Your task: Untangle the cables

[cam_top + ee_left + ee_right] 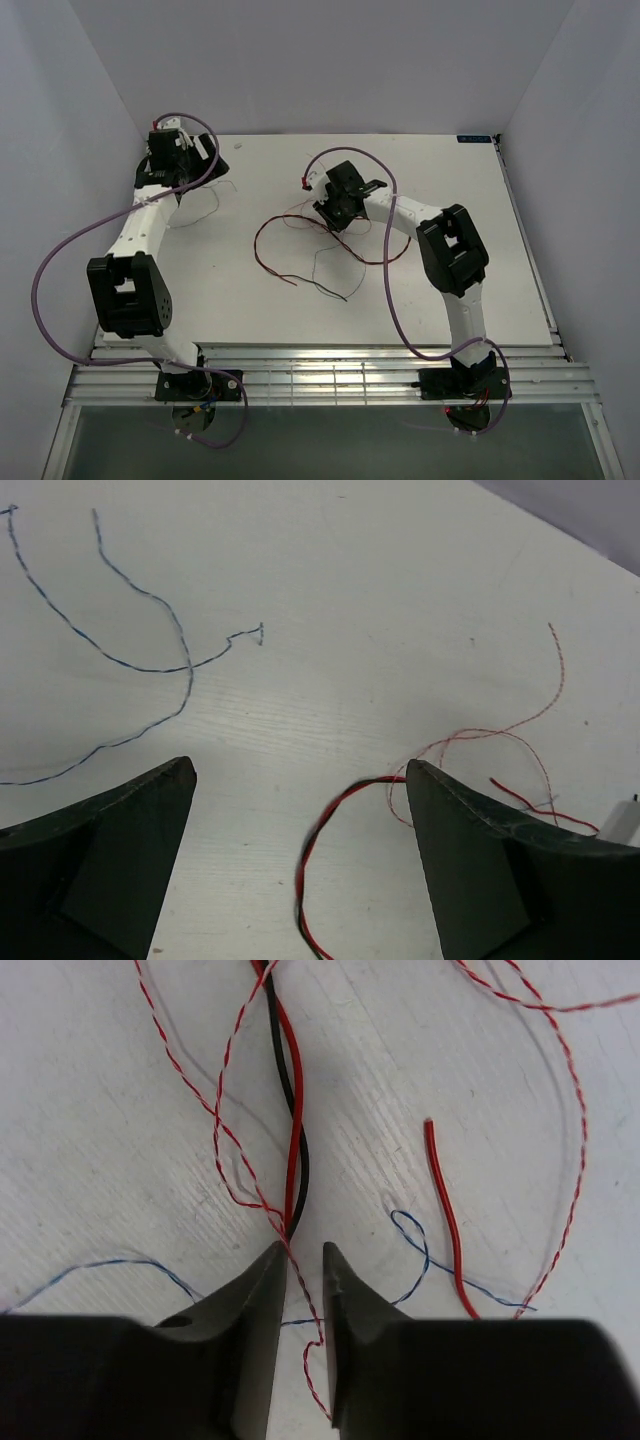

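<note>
Red and black cables (296,1150) are lying twisted, most untangling seemingly remaining: right gripper (303,1252) straddling them narrow-jawed, left gripper (300,770) gaping empty.

I see my left arm (140,225) and right arm (462,315) as white tubes with bulky black joint housings (125,292), purple hoses (387,285) looping alongside, and dark wedge fingers (110,860).
</note>
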Controlling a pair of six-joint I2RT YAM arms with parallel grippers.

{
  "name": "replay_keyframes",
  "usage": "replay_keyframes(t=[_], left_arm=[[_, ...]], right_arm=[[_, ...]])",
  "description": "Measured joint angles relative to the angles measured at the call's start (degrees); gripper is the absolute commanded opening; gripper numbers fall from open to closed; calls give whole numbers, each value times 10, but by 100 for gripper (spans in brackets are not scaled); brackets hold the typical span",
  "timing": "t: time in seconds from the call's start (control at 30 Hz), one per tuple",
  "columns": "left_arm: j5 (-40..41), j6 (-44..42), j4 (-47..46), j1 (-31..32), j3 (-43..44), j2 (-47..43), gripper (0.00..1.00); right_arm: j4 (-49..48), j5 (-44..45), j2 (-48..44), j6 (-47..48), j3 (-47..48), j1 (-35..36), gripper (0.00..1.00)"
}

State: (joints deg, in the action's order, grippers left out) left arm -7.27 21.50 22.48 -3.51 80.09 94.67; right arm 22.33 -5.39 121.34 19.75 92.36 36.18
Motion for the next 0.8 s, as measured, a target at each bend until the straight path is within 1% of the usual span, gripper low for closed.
replay_keyframes(t=[0.03,0.07,0.2,0.33,0.43,0.57,0.7,0.8], left_arm=[[-9,2,-2,7,-2,-8,98],[-16,3,-3,12,-6,-13,98],[-30,9,-2,40,-29,-23,98],[-33,11,7,75,-47,-23,98],[-38,11,10,103,-56,-23,98],[-43,15,9,148,-77,-26,98],[-59,22,4,185,-113,-30,98],[-62,29,4,198,-130,-30,98]], right_arm=[[-3,-2,0,3,0,0,10],[-5,-6,0,1,-2,0,8],[-14,-20,-16,-12,-31,0,8],[-28,-28,-74,-29,-91,0,8],[-42,-25,-143,-57,-148,0,8],[-64,-17,-261,-108,-213,0,8],[-77,-1,-365,-162,-234,0,8],[-81,13,-439,-195,-240,0,8]])
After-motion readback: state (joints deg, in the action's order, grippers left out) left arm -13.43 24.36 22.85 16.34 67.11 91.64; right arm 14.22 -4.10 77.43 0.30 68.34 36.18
